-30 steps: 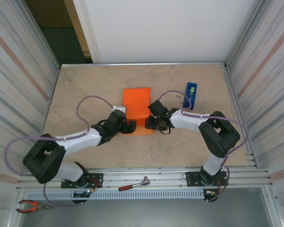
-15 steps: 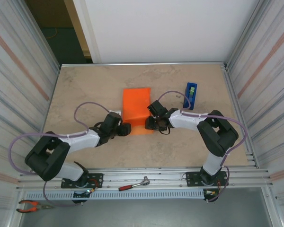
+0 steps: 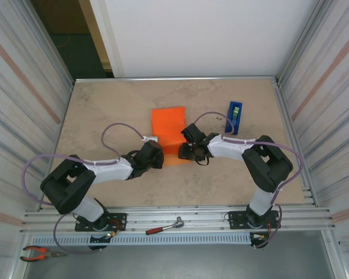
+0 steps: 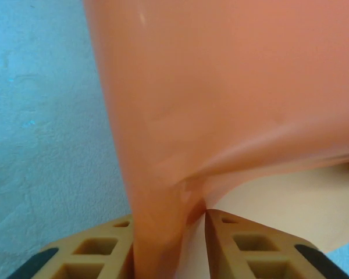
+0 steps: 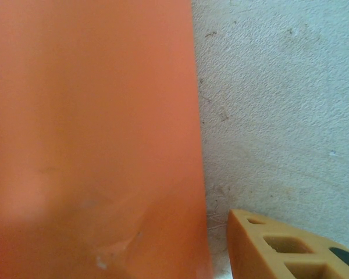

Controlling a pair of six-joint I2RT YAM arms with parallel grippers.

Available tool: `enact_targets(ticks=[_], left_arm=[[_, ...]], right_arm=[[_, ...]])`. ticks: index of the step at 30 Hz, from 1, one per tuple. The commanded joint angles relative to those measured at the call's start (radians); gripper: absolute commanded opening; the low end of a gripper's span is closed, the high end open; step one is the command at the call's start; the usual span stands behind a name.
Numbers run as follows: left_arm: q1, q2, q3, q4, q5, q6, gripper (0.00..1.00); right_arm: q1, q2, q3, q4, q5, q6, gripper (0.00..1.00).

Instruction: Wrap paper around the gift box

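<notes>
Two grippers sit at the near end of the paper (image 3: 167, 125), one on each side, and the coming move turns on which of them has the sheet. The left gripper (image 4: 168, 229) pinches a raised fold of the orange sheet, which fills the narrow gap between its fingers (image 4: 244, 244). Ahead of it and to its right the flap lifts off a pale face (image 4: 291, 200), probably the gift box, though I cannot be certain. The right gripper (image 3: 187, 152) stands just beside the opposite long edge, with the paper to its left. One finger (image 5: 291, 250) shows over bare table (image 5: 267, 116), just clear of that edge, and the other is hidden, so I cannot tell whether it grips anything. From above, the folded sheet is a narrow strip whose long axis runs straight ahead of both grippers. By that layout the left arm seems the one placed to carry the flap rightward, across toward the right gripper.
</notes>
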Motion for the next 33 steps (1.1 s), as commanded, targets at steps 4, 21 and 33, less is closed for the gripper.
enact_targets(ticks=[4, 21, 33], left_arm=[[-0.01, -0.006, 0.025, -0.044, -0.072, -0.011, 0.15], [-0.045, 0.061, 0.11, -0.134, -0.144, -0.011, 0.0], [-0.049, 0.087, 0.126, -0.19, -0.188, -0.006, 0.04]], right_arm=[[0.007, 0.015, 0.012, 0.004, 0.002, 0.032, 0.5], [0.022, 0.016, 0.021, 0.008, -0.005, 0.046, 0.5], [0.012, -0.058, 0.011, -0.027, 0.016, 0.046, 0.6]])
